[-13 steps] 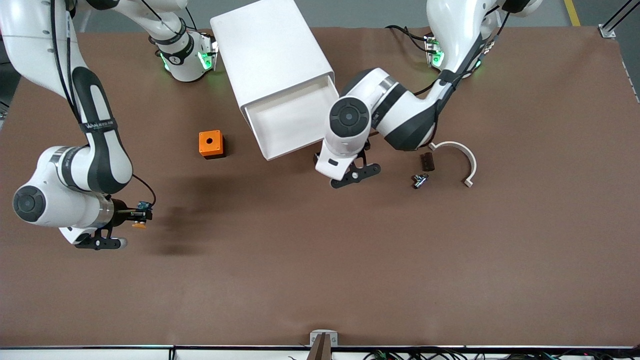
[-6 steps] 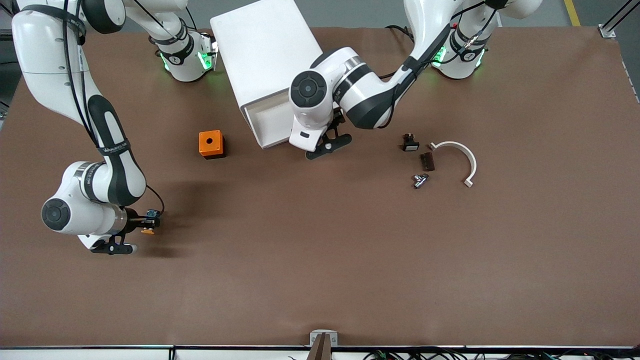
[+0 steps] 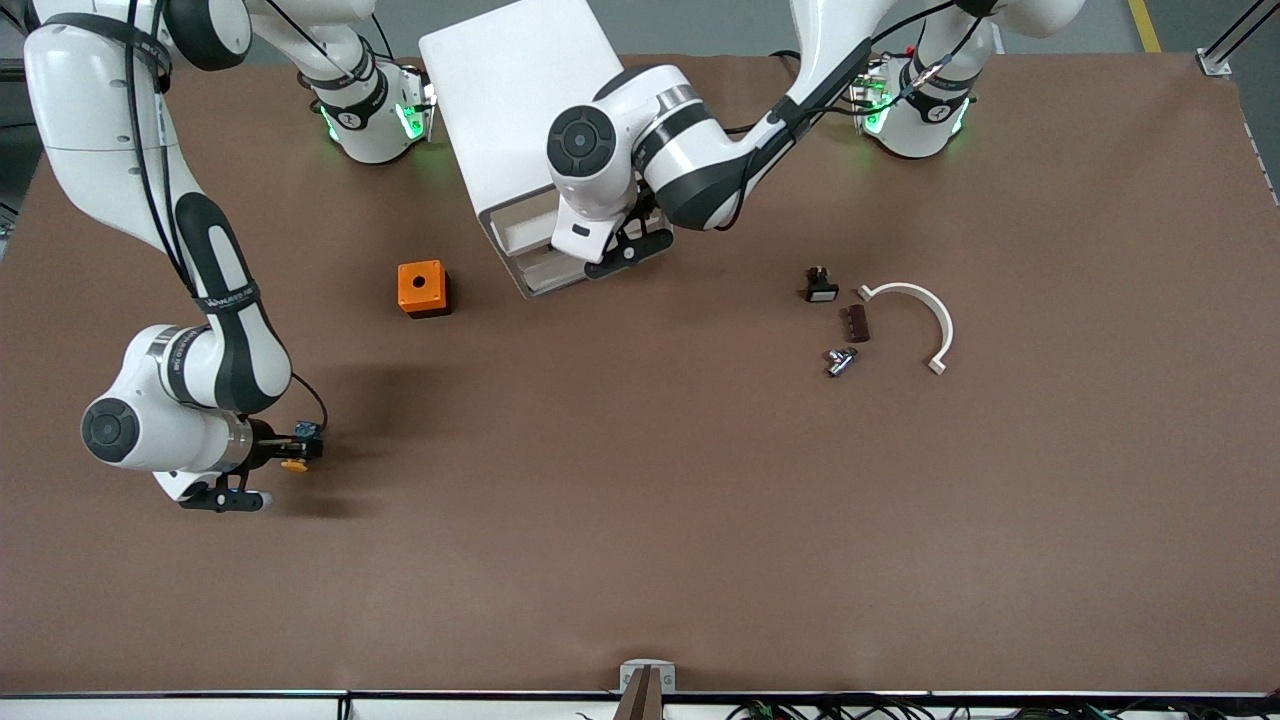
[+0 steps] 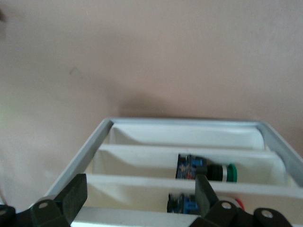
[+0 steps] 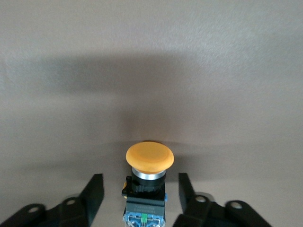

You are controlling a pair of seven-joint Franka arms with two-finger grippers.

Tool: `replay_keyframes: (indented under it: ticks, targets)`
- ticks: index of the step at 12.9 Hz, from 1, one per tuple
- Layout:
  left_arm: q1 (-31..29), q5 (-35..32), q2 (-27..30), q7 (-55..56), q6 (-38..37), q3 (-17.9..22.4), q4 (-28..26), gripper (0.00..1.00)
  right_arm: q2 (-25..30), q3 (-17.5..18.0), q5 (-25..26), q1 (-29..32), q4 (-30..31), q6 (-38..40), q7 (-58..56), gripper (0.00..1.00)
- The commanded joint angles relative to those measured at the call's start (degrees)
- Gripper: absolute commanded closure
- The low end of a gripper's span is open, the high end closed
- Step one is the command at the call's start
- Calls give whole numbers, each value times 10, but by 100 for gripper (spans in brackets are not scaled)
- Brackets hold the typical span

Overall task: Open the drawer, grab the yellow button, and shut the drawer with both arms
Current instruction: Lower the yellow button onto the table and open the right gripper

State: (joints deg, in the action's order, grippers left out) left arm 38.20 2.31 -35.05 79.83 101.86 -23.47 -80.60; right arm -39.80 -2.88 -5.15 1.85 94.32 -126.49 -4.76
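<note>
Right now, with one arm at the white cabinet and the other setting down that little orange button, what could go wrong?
The right gripper has spread its fingers around the orange-capped push button; lifting away could tip it over.

The open left gripper is pushing the top white plastic drawer, almost shut; an off-centre push might jam it or shove the white boxy cabinet.

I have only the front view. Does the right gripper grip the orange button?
Observer: No. The right wrist view shows the right gripper open, the button between its fingers with a gap each side.
Operator: What is inside the drawers?
Observer: The left wrist view shows the cabinet's stacked drawers; one holds a green-capped button, the next a red-capped button.
Operator: Is the left gripper open?
Observer: Yes, the left gripper is open at the drawer's front edge.
</note>
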Motion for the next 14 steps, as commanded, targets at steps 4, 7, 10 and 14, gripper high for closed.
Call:
replay_keyframes:
  ticks: [4, 7, 10, 14]
  targets:
    - [16, 43, -12, 19, 14, -9, 4, 0, 113, 15, 10, 11, 2, 48, 5, 0]
    - [-14, 37, -3, 16, 9, -3, 7, 0, 175, 16, 10, 12, 2, 84, 4, 0]
    - [-114, 23, 23, 2, -13, -2, 11, 0, 237, 16, 10, 10, 4, 124, 6, 0]
    - [-221, -23, 83, -43, -13, -3, 11, 0, 313, 15, 11, 11, 6, 198, 11, 0]
